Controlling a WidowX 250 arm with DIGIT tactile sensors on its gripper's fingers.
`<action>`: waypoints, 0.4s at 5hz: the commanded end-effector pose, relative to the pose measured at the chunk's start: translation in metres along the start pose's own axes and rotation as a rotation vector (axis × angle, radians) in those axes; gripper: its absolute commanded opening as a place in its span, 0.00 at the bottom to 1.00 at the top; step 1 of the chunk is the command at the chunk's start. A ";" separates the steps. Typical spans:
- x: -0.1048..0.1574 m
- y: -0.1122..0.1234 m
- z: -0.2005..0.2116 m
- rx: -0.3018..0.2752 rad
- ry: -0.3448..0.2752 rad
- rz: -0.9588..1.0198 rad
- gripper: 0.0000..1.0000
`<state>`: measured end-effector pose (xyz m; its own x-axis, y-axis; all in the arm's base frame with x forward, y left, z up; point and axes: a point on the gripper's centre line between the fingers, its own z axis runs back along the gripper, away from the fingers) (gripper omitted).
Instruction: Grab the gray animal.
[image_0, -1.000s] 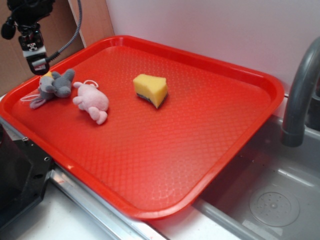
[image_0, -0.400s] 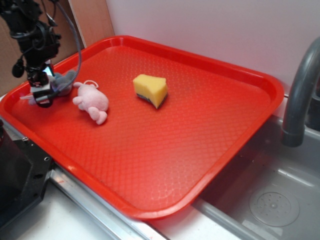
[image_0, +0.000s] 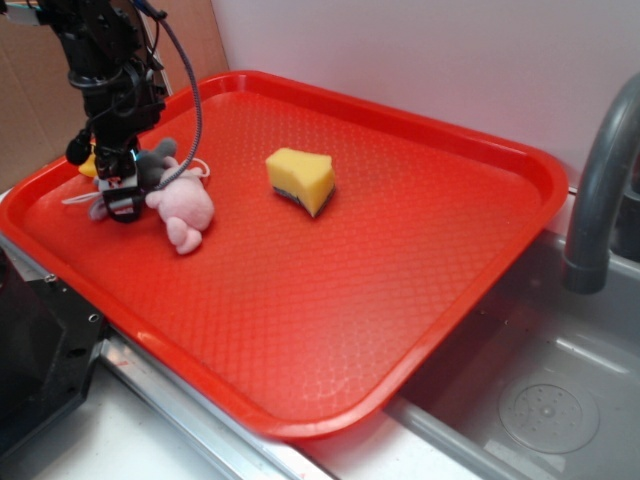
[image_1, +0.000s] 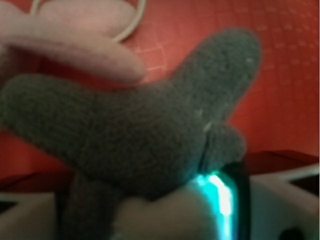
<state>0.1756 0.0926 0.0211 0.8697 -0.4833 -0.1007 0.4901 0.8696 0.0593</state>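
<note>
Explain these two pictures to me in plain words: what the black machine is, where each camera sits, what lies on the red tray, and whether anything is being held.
The black machine at the upper left is a robot arm, ending in a gripper, a two-fingered claw. The wide picture comes from a camera standing beside the scene; the blurry close-up comes from a camera mounted at the arm's wrist, looking past the claw.

On the red tray lie a pink plush animal, a yellow sponge, a tiny yellow piece behind the arm, and the gray animal, a small dark-gray plush. A sink and a gray faucet are to the right.

The claw is down on the gray animal, which fills the close-up with the pink plush beside it. The toy seems to sit between the fingers, but whether they have closed on it cannot be told.
</note>
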 end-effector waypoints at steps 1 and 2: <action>0.025 -0.014 0.106 -0.021 -0.067 0.177 0.00; 0.033 -0.014 0.126 -0.056 -0.069 0.206 0.00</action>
<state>0.1924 0.0511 0.1293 0.9556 -0.2877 -0.0635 0.2877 0.9577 -0.0099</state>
